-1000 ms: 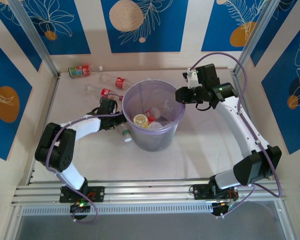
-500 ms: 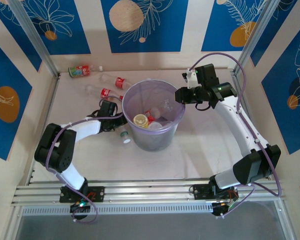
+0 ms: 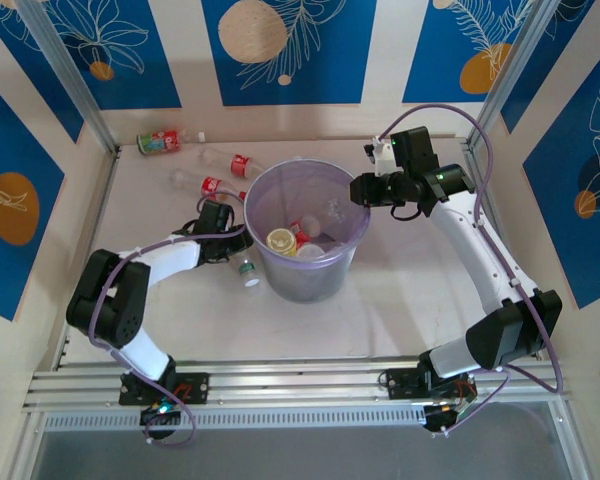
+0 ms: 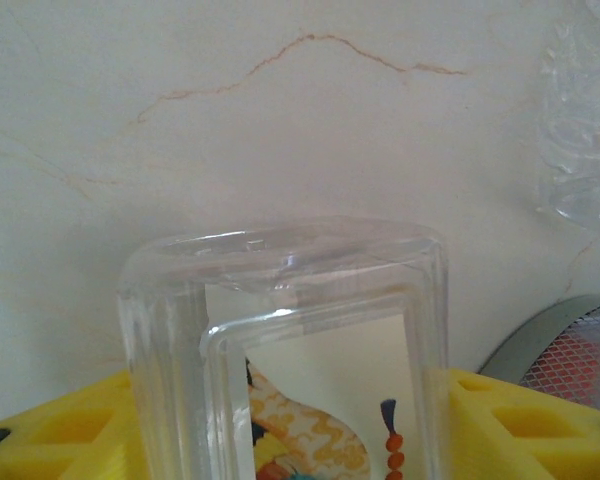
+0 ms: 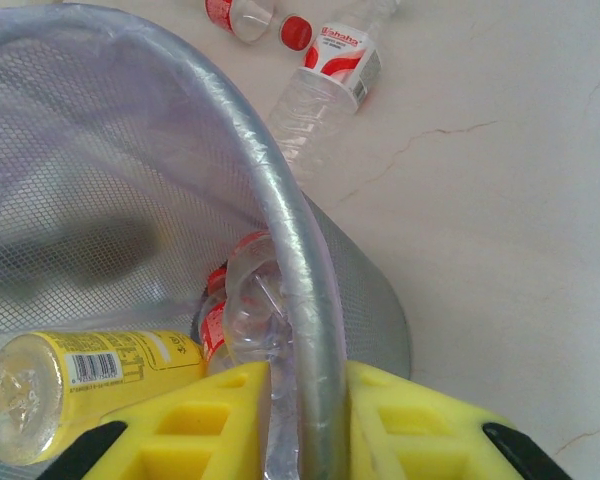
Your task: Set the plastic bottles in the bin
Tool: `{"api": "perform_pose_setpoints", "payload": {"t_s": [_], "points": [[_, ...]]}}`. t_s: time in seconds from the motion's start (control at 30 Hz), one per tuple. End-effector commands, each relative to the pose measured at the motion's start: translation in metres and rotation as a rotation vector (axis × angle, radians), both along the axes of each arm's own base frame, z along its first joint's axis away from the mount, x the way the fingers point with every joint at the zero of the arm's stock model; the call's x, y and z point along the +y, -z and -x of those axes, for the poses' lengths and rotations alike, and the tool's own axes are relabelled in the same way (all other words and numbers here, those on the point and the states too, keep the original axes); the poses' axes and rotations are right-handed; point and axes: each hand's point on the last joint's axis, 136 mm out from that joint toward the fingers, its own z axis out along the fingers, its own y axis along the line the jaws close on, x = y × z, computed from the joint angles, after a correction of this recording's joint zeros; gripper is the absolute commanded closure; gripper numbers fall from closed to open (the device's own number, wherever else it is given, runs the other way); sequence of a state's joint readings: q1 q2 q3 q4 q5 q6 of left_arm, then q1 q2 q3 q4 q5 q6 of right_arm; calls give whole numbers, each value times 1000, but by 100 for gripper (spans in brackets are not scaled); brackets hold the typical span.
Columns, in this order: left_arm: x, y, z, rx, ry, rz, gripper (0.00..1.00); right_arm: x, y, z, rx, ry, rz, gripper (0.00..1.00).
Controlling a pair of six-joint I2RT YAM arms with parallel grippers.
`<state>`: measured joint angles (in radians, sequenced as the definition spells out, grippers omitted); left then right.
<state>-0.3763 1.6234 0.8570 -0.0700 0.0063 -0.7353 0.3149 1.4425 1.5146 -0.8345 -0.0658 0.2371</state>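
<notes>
A small clear bottle [image 4: 290, 300] with a printed label sits between my left gripper's [image 4: 285, 405] yellow pads, which press on both of its sides. From above, this white-capped bottle [image 3: 246, 270] lies on the table against the bin's [image 3: 305, 285] left side, with the left gripper [image 3: 234, 256] on it. My right gripper [image 3: 360, 190] is shut on the bin's rim [image 5: 300, 250], one pad inside and one outside [image 5: 310, 375]. Two red-labelled bottles [image 3: 212, 185] [image 3: 238, 163] lie to the left of the bin, toward the back, and a red-and-green one [image 3: 160, 142] lies at the far left.
Inside the bin lie a yellow can [image 5: 80, 370] and red-labelled bottles [image 5: 245, 300]. The bin's mesh wall [image 4: 580, 350] shows at the left wrist's lower right, with a crumpled clear bottle [image 4: 585, 120] above it. Patterned walls close in the table on three sides.
My left gripper has closed from wide open onto the small white-capped bottle. The right arm and the bin have not moved.
</notes>
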Motion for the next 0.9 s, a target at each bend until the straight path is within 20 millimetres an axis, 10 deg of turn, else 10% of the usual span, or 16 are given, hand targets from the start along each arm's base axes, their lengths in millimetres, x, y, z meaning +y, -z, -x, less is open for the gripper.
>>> {"api": "perform_pose_setpoints", "payload": {"t_s": [0.0, 0.37, 0.63, 0.87], "points": [[6, -16, 0, -42, -15, -24, 41, 3, -11, 1, -21, -17, 0, 77], [49, -90, -3, -191, -62, -128, 46, 4, -13, 1, -25, -15, -1, 77], [75, -210, 9, -425, -86, -206, 55, 7, -15, 1, -29, -22, -15, 77], [54, -298, 24, -582, 6, -84, 61, 9, -14, 2, -27, -23, -14, 77]]}}
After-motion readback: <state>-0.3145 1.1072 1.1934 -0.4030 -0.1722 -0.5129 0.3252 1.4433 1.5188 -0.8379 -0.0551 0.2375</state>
